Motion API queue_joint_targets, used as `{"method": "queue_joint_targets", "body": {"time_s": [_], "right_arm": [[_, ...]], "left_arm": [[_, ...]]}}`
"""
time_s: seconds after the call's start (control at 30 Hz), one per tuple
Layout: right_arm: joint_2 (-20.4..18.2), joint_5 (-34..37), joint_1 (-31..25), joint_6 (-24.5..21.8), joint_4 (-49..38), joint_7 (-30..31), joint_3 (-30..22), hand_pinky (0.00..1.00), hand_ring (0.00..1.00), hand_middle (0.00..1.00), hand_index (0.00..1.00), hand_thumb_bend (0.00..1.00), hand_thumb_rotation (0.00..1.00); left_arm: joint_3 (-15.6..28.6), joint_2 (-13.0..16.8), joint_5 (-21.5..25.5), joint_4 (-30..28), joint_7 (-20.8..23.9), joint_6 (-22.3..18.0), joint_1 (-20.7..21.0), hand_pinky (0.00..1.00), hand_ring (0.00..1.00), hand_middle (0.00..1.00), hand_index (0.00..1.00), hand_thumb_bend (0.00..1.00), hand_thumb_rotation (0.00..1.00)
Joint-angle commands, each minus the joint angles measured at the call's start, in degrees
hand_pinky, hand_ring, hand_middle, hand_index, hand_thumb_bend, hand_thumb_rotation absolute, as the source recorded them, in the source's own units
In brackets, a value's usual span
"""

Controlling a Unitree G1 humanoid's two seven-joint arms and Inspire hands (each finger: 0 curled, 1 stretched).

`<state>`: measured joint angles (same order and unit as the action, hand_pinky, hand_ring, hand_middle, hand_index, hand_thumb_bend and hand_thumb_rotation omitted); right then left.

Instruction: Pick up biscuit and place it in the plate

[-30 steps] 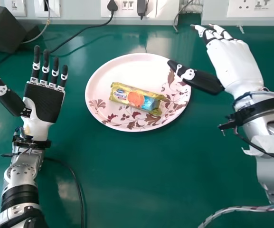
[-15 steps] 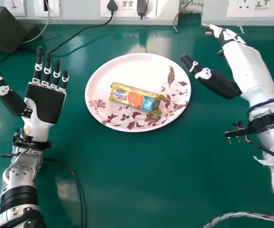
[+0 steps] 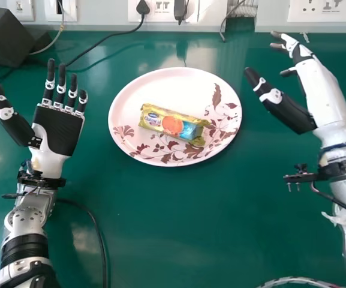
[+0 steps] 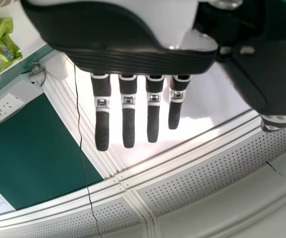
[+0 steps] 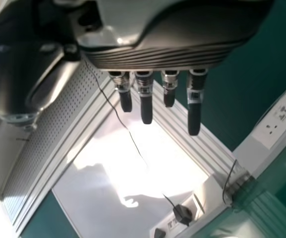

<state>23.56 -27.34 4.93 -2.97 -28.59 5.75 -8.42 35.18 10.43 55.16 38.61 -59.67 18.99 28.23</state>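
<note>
Biscuit (image 3: pixel 173 125) is lying on the plate (image 3: pixel 165 89), upper centre of the frame, while the open right hand (image 3: pixel 325 95) is withdrawing towards the right edge and the open left hand (image 3: pixel 59 131) is resting at left, suggesting completed placement.

The plate (image 3: pixel 128 106) is pink with reddish-brown leaves.

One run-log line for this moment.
biscuit: on plate | right hand: open, right of plate | left hand: open, left of plate
</note>
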Motion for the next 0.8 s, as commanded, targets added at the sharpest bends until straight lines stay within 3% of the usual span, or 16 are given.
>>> {"method": "queue_joint_targets", "body": {"time_s": [0.0, 0.37, 0.63, 0.77], "right_arm": [[-1.04, 1.04, -1.61, 1.61, -1.10, -1.42, -0.77, 0.70, 0.83, 0.91, 1.00, 0.87, 0.61], [-3.90, 7.60, -6.11, 6.20, -0.61, -3.19, -2.77, 0.70, 0.83, 0.91, 1.00, 0.87, 0.63], [-6.08, 13.41, -8.44, 9.19, 1.21, -3.62, -4.26, 0.71, 0.83, 0.91, 1.00, 0.86, 0.61], [-7.02, 17.64, -8.88, 11.77, 3.16, -3.29, -5.01, 0.71, 0.83, 0.90, 1.00, 0.85, 0.62]], "left_arm": [[0.01, -1.66, -0.98, 4.99, -1.34, 0.95, -5.00, 0.60, 0.72, 0.80, 0.87, 0.85, 0.56], [-0.21, -1.00, -1.42, 5.38, -0.87, 1.89, -4.46, 0.65, 0.72, 0.82, 0.89, 0.82, 0.64], [-0.21, -0.78, -1.33, 5.47, -0.69, 3.22, -4.11, 0.68, 0.74, 0.85, 0.89, 0.84, 0.66], [-0.20, -0.84, -1.47, 5.66, -0.58, 3.22, -3.87, 0.65, 0.72, 0.84, 0.88, 0.88, 0.69]]}}
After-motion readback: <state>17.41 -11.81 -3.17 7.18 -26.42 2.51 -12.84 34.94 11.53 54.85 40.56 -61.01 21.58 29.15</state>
